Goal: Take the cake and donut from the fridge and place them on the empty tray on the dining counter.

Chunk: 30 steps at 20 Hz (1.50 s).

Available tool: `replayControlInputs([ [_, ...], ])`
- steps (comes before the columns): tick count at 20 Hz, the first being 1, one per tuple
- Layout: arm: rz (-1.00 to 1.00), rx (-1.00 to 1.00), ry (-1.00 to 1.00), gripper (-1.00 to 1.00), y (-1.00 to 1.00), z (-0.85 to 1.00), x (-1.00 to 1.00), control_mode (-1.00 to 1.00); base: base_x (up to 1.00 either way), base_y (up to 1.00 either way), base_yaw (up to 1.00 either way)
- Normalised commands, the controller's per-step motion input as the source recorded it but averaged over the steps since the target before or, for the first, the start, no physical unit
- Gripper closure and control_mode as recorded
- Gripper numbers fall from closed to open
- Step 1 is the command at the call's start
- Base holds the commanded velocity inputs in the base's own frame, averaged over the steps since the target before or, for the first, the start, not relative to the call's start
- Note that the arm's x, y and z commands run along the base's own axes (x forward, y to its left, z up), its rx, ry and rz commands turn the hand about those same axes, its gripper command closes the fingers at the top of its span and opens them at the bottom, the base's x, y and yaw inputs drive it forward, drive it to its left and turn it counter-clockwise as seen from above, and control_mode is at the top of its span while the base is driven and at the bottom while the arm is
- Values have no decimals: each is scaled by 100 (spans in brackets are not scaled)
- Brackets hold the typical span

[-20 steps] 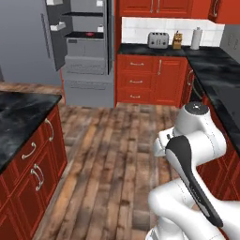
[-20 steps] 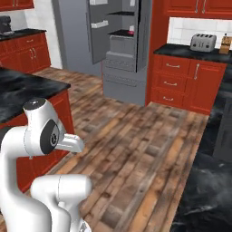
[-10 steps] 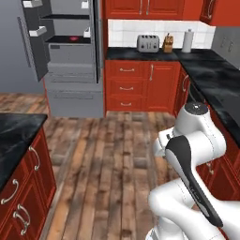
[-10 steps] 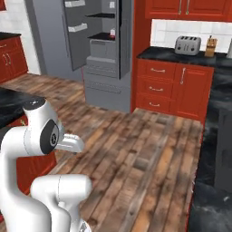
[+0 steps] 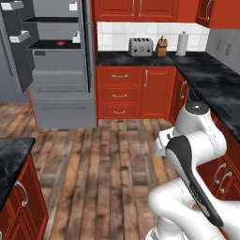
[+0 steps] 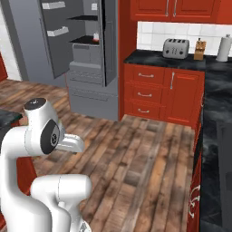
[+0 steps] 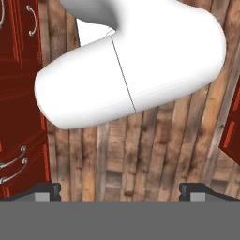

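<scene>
Pointing down at the brown wood-plank floor point(image 7: 140, 150), the 2-finger claw point(image 7: 120, 190) has its dark tips spread fully wide, holding and touching nothing. Far ahead of it, the tall grey French-door fridge point(image 5: 56, 101) stands open, with the small pink-iced ring donut point(image 5: 61, 43) on a black shelf.

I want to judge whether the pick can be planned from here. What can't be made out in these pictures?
- Donut: a tiny pink spot on a fridge shelf in the left base view; its shape is too small to tell.
- Cake: too small to identify among the shelves in either base view.
- Dining counter: cut off by the left edge in the left base view.
- End effector: fingertips apart, open, partly cut off by the bottom edge in the hand view.
</scene>
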Motion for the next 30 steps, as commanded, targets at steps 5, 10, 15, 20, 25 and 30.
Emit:
replayControlInputs([
  [5,0,0,0,-100,0,0,0,100,73,42,-22],
  [10,0,0,0,-100,0,0,0,100,72,46,-22],
  [15,0,0,0,-100,0,0,0,100,70,41,-17],
  [20,0,0,0,-100,0,0,0,100,67,42,-17],
  [25,0,0,0,-100,0,0,0,100,64,40,-17],
  [30,0,0,0,-100,0,0,0,100,64,41,-17],
])
